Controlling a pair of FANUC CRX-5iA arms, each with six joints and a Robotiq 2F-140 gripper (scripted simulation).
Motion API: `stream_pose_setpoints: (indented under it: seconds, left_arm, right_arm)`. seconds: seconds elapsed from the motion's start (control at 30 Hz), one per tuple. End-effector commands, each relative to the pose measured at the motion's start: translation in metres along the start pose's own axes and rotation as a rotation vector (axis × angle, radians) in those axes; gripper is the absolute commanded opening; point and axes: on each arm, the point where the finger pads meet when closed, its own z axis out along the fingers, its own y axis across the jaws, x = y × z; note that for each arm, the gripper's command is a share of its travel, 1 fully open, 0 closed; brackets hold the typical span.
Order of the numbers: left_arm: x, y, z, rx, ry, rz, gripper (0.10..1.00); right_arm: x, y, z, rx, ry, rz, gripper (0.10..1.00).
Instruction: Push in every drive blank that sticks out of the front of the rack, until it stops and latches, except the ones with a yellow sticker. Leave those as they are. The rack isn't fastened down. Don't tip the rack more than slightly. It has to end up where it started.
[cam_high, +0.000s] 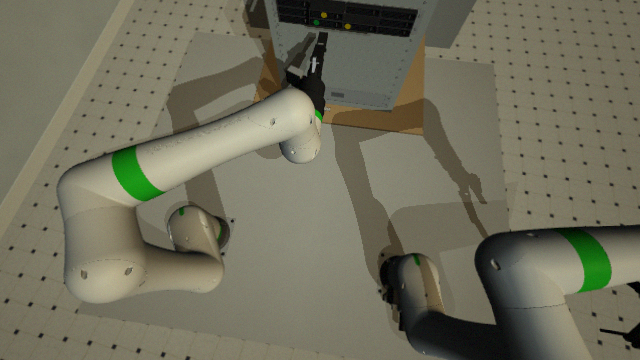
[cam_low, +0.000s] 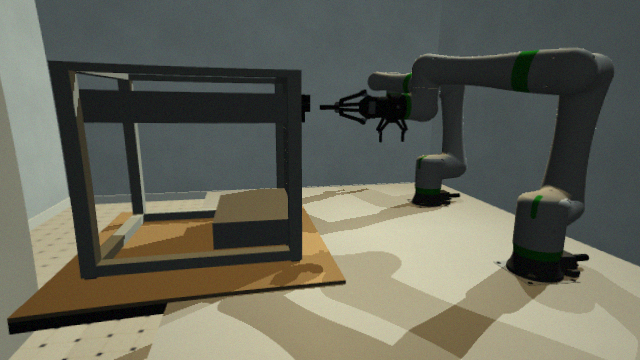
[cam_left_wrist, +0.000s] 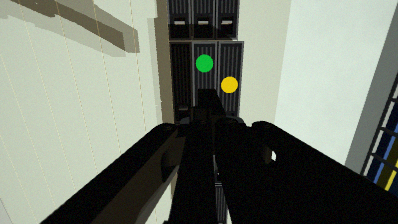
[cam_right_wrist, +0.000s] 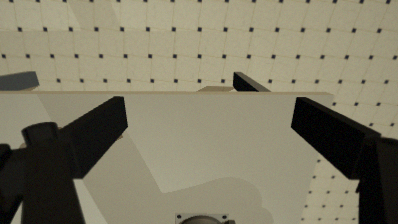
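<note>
Nearest in the exterior view, the left arm (cam_high: 220, 135) (cam_low: 550, 75) rises from its base, bends at the elbow and reaches level toward the rack, its gripper (cam_high: 323, 37) (cam_low: 322, 107) (cam_left_wrist: 207, 92) pointing at the front with fingers fully together, nothing between them, the tips just short of the blanks. Beyond it the right arm (cam_high: 530, 270) (cam_low: 453, 120) stands well apart from the rack, its gripper (cam_high: 615, 307) (cam_low: 391, 140) (cam_right_wrist: 210, 112) pointing down, fingers spread wide and empty. Both arms are mounted on one pale grey slab (cam_high: 280, 225) (cam_low: 450, 230) (cam_right_wrist: 225, 145) crossed by shadows; around it runs cream tile (cam_high: 550, 125) (cam_low: 100, 340) (cam_right_wrist: 200, 40) with small dark squares. One open-framed rack (cam_high: 350, 70) (cam_low: 295, 175) stands upright on one orange-brown board (cam_high: 412, 122) (cam_low: 320, 272), one box (cam_low: 250, 235) low inside. High in its front sit black drive blanks (cam_high: 395, 25) (cam_low: 306, 102) (cam_left_wrist: 181, 75), some protruding, how many I cannot tell. Three round stickers show: two yellow (upper (cam_high: 324, 15) (cam_left_wrist: 229, 85), lower (cam_high: 347, 26)) and one green (cam_high: 316, 22) (cam_left_wrist: 204, 63). Blue-grey walls (cam_low: 350, 40) close the room.
</note>
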Motion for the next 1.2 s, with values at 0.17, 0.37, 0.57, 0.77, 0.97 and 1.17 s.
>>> stream_pose_setpoints:
  seconds: [0.17,0.37,0.57,0.77,0.97,1.17]
  left_arm:
    - [0.0,0.002,0.028,-0.001,0.0,-0.002,0.099]
    - [0.0,0.002,0.037,-0.001,0.0,-0.002,0.099]
    - [0.0,0.002,0.037,-0.001,0.0,-0.002,0.099]
    - [0.0,0.002,0.037,-0.001,0.0,-0.002,0.099]
    - [0.0,0.002,0.037,-0.001,0.0,-0.002,0.099]
    - [0.0,0.002,0.037,-0.001,0.0,-0.002,0.099]
  right_arm:
    - [0.0,0.0,-0.001,0.0,0.002,0.0,1.0]
    - [0.0,0.0,-0.001,0.0,0.002,0.0,1.0]
    - [0.0,0.0,-0.001,0.0,0.002,0.0,1.0]
    - [0.0,0.0,-0.001,0.0,0.002,0.0,1.0]
    - [0.0,0.0,-0.001,0.0,0.002,0.0,1.0]
    - [0.0,0.0,-0.001,0.0,0.002,0.0,1.0]
